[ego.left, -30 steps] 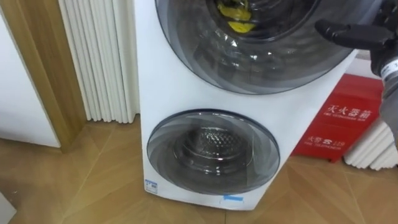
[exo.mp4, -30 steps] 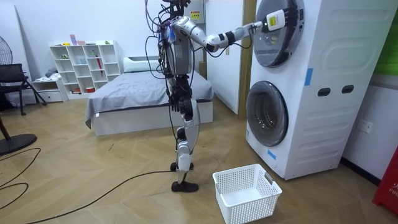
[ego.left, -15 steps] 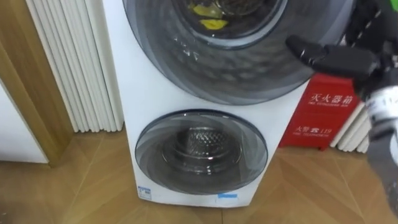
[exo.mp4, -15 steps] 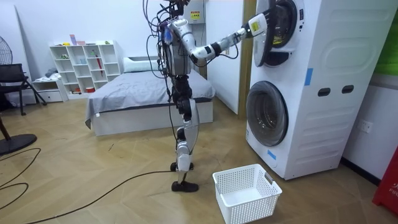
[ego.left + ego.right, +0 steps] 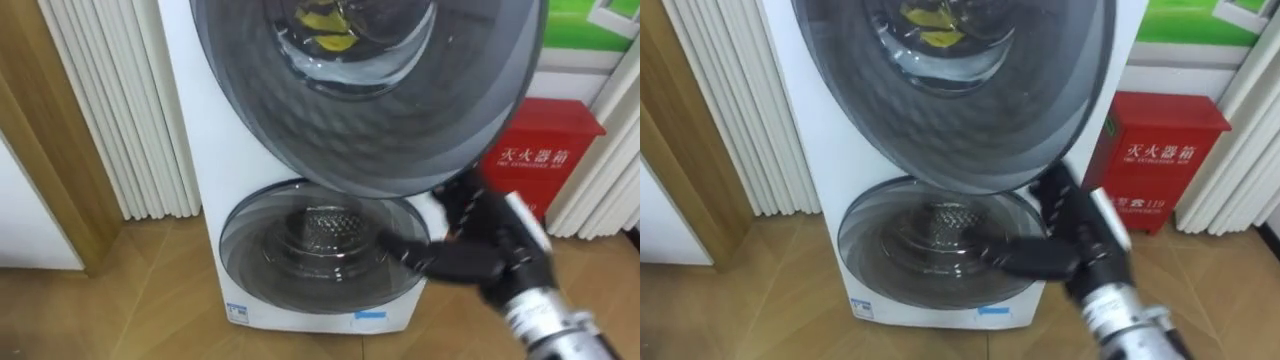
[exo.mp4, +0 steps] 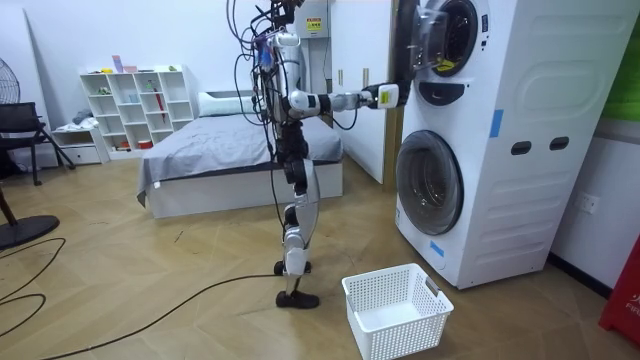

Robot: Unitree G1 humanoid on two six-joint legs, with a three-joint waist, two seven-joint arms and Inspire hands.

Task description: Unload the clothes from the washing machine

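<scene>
The yellow clothes lie in the washing machine's upper drum, seen through its swung-out door. The right hand hangs well below them, in front of the lower door, fingers spread and empty (a blurry sight), so the reach goes up and inward.

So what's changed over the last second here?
The upper door has swung open toward the robot. The right hand has left its rim and dropped in front of the lower door, fingers open. The lower door stays shut, and the basket hasn't moved.
</scene>
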